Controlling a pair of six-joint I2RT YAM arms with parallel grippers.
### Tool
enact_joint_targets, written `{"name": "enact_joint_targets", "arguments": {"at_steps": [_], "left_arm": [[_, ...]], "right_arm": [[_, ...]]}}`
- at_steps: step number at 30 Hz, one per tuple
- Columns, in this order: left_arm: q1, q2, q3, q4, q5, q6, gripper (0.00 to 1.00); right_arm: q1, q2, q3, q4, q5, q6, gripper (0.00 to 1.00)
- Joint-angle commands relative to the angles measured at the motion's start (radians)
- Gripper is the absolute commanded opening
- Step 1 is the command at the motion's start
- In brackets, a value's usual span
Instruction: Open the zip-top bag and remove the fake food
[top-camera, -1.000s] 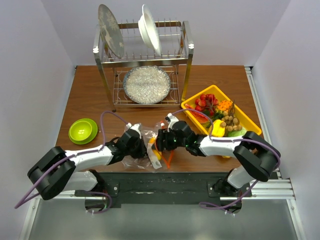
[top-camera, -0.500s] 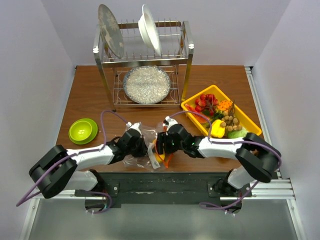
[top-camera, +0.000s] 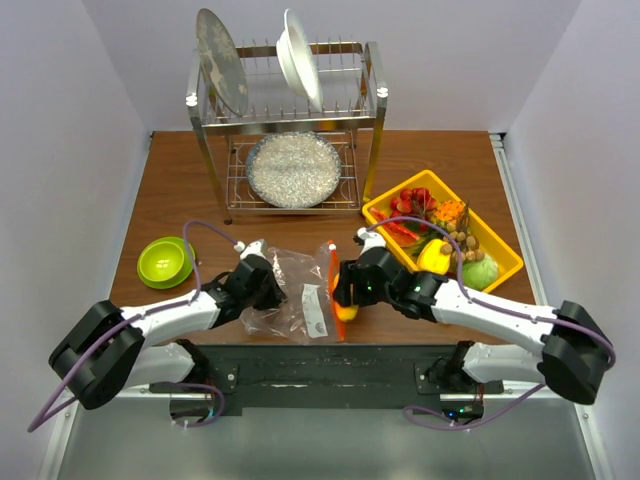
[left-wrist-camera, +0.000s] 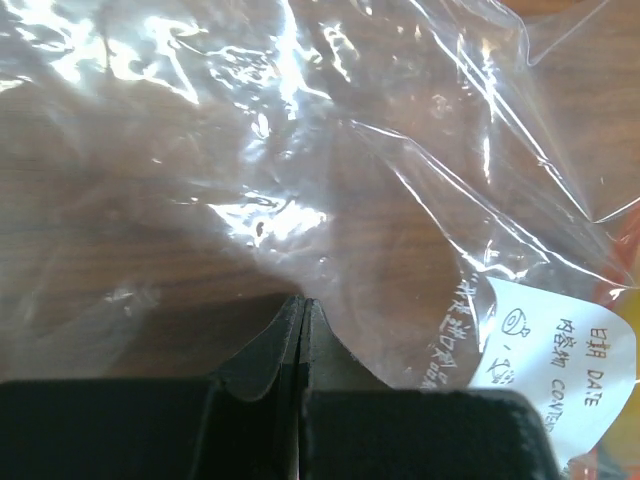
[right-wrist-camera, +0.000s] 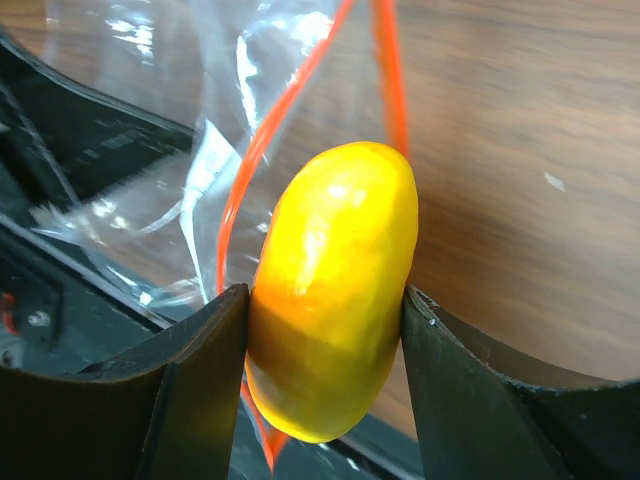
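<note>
Top view: the arms have drawn apart over the last second. The zip-top bag (top-camera: 290, 295), bunched between them before, now lies stretched flat at lower centre. The left gripper (top-camera: 262, 283) holds the bag's left edge. The right gripper (top-camera: 345, 298) has backed off rightward with the mango (top-camera: 346, 313) in its jaws, right at the orange zipper strip (top-camera: 333, 268). The yellow tray (top-camera: 503, 256) at right holds other toy foods.

Left wrist view: fingers pressed together on a fold of clear film. White label (left-wrist-camera: 560, 370) at lower right.

Right wrist view: mango clamped between both pads, zipper strip looping behind it over the table (right-wrist-camera: 520, 150). I can't tell whether it is fully clear of the mouth. It looks like this piece is nearly out.
</note>
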Motion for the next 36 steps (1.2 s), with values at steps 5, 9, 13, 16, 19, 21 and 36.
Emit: {"name": "enact_joint_targets", "arguments": {"at_steps": [5,9,13,16,19,21,36], "left_arm": [[0.026,-0.016,0.006,-0.014,-0.012,0.027,0.00],[0.026,-0.025,0.006,-0.017,-0.015,0.028,0.00],[0.026,-0.051,0.000,-0.010,-0.001,0.042,0.00],[0.026,-0.065,0.003,-0.005,0.020,0.064,0.00],[0.026,-0.079,0.013,-0.004,0.042,0.088,0.00],[0.026,-0.079,0.016,-0.005,0.062,0.105,0.00],[0.026,-0.093,0.046,0.039,0.149,0.153,0.00]], "right_arm": [[0.000,-0.152,0.102,-0.280,0.163,-0.037,0.18],[0.001,-0.176,0.145,-0.355,0.224,-0.040,0.17],[-0.037,-0.193,0.226,-0.467,0.327,-0.090,0.18],[-0.142,-0.167,0.302,-0.481,0.325,-0.168,0.20],[-0.288,-0.108,0.363,-0.443,0.273,-0.253,0.20],[-0.350,-0.059,0.412,-0.424,0.262,-0.288,0.19],[-0.523,0.379,0.642,-0.254,0.247,-0.648,0.24]]}}
